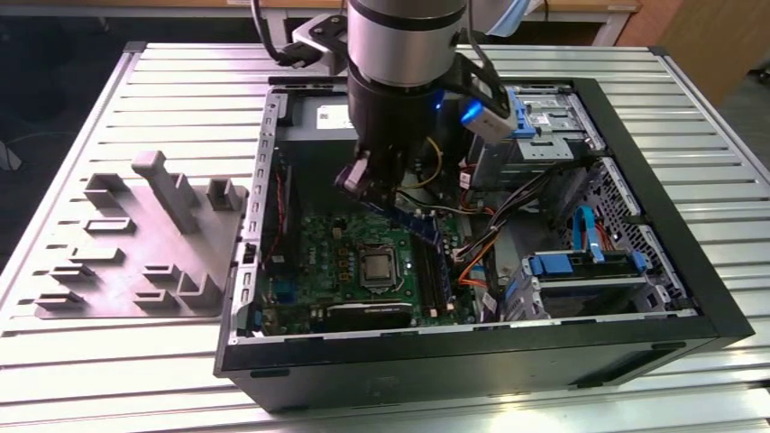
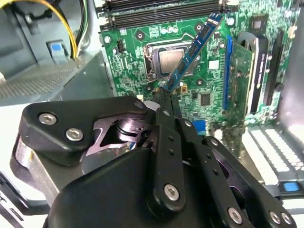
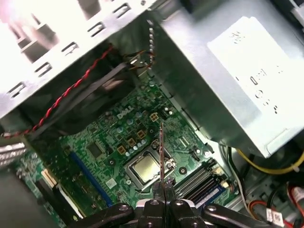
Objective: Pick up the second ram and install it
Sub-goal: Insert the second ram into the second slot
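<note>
Currently the carry step: claw (image 2: 167, 91) clamped tight on the second ram (image 2: 192, 50), tilted above the motherboard (image 2: 209, 85). Installing needs it squared over the RAM slots (image 1: 435, 271) at the CPU socket's (image 1: 377, 266) 3 o'clock.

**Materials and finishes**
Table (image 1: 121, 361): ribbed bare metal. Fixture blocks (image 1: 162, 194): matt grey, probably plastic. Gripper (image 2: 166, 91): matt black, bright screw heads. Second ram (image 2: 192, 50): glossy blue-green board.

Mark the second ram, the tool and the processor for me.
second ram (image 2: 190, 52), second wrist view, middle of the blue-green strip.
tool (image 2: 166, 94), second wrist view, between its fingertips, shut on the strip's end.
processor (image 3: 145, 168), first wrist view, centre of its metal lid.
</note>
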